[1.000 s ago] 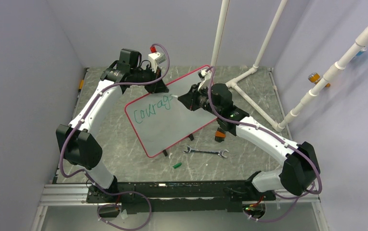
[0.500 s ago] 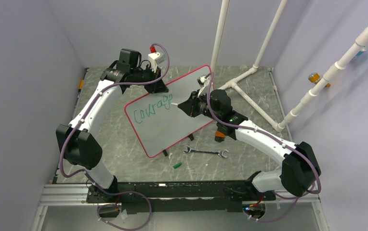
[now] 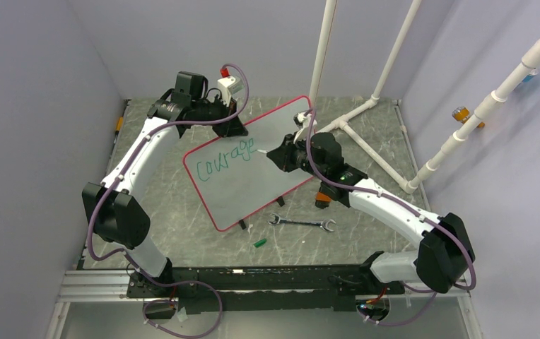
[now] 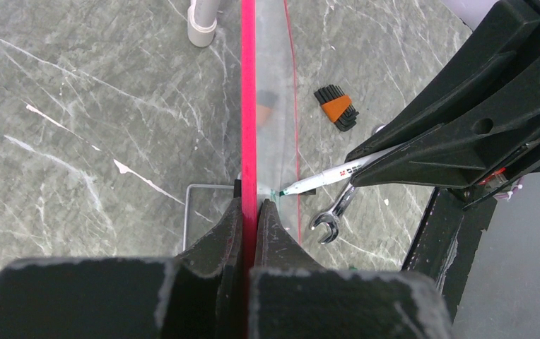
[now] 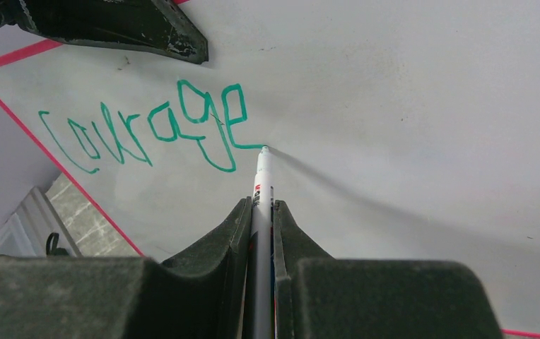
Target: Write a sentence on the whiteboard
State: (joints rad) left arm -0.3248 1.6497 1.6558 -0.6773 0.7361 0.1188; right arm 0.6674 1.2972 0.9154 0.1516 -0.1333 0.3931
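Observation:
The whiteboard, white with a thin red rim, stands tilted in the middle of the table. Green lettering on it reads "Courage"; it also shows in the right wrist view. My left gripper is shut on the board's upper red rim, seen edge-on in the left wrist view. My right gripper is shut on a white marker. The marker's tip touches the board at the end of the "e". The marker also shows in the left wrist view.
A metal wrench lies on the grey table in front of the board. A small green cap lies near it. A black and orange tool sits under my right arm. White pipes stand at the back right.
The last letter "e" of "Courage" has been finished. My right gripper with the marker has moved slightly right along the board. My left gripper has held still.

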